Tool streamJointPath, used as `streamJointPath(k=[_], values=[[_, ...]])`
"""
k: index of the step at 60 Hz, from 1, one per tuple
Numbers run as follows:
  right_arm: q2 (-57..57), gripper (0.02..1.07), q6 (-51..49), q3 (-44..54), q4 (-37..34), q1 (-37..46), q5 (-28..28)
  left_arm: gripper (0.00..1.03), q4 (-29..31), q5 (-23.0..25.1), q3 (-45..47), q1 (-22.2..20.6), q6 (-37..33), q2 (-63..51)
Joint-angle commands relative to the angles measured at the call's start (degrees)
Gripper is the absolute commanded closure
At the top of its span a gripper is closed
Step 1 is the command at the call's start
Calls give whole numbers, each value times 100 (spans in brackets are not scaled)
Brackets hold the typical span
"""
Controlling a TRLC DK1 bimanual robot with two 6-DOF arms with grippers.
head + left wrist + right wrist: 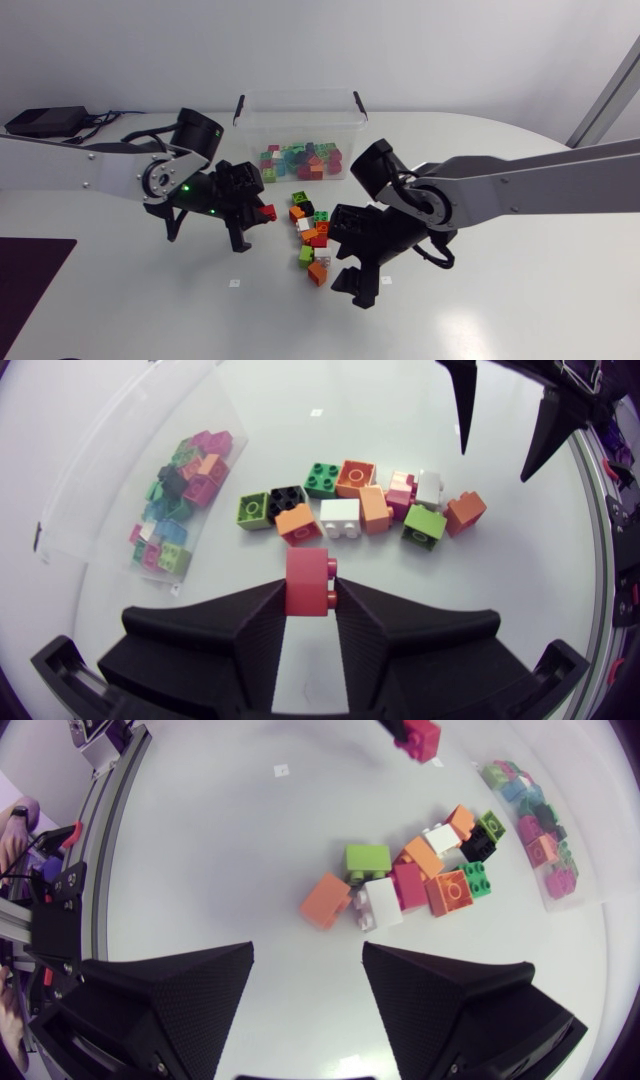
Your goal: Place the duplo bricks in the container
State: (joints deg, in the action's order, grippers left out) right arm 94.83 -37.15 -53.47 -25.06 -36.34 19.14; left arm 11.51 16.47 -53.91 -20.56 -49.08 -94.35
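Observation:
My left gripper is shut on a red duplo brick, held just above the table left of the pile. A loose pile of bricks in orange, green, white, red and black lies in front of the clear container, which holds several bricks. My right gripper stands open just right of the pile. An orange brick and a light green one lie ahead of its fingers, apart from them.
A black device with cables sits at the back left. A dark mat covers the table's left front corner. Small white markers lie on the table in front of the pile.

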Motion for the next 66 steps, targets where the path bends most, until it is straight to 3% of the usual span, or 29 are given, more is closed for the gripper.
streamJointPath(k=[1,31,66], values=[[273,30,-12,-67,-96,-102,11,78,115,128,214,140,-146,347],[1091,30,419,-735,-175,-462,-244,78,212,445,575,474,-190,1199],[1469,31,489,-1438,-491,-550,-463,78,519,893,241,1001,-339,1674]])
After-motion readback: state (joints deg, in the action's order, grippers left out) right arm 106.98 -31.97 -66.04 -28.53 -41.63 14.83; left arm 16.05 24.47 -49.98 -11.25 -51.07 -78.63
